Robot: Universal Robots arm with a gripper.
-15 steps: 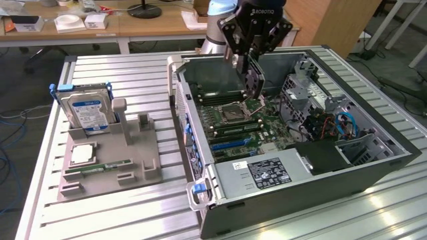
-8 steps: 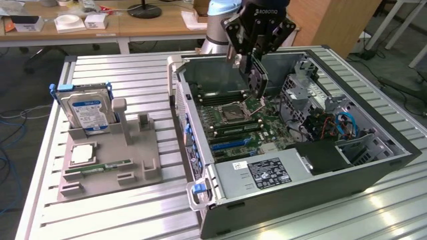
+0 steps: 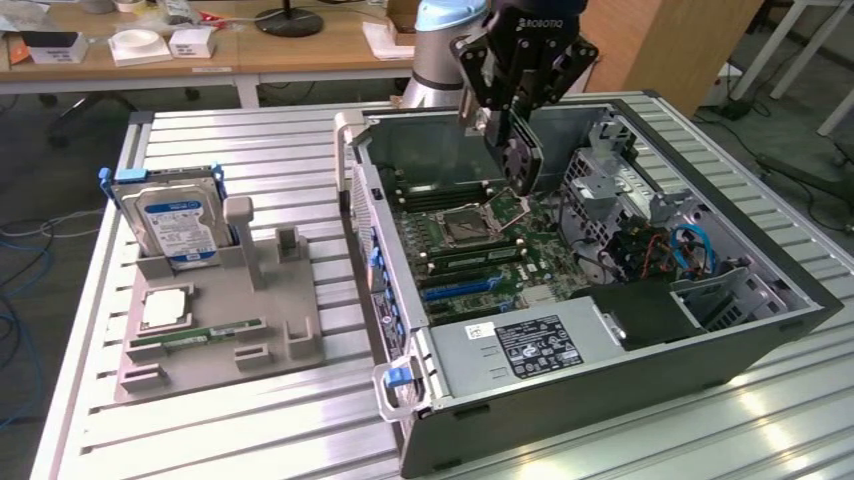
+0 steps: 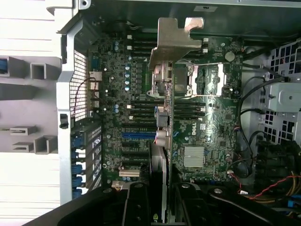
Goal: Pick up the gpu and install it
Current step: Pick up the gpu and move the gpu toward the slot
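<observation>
The end effector (image 3: pixel 513 112) is clamped on the gpu (image 3: pixel 523 160), pinching the thin dark card by its top edge so that it hangs straight down from the fingers. Right under the end effector sits the open computer case (image 3: pixel 627 395), and the card's low end is about level with the box's rim, well above the motherboard (image 3: pixel 461 250). Well off to one side of the end effector, on the tabletop (image 3: pixel 240 435), a grey holder (image 3: pixel 274 300) carries a hard drive (image 3: pixel 174 222) with a blue label.

The gpu (image 4: pixel 175 42) has a dull silver metal bracket; the ribbed table (image 3: pixel 227 430) looks brushed metal.
</observation>
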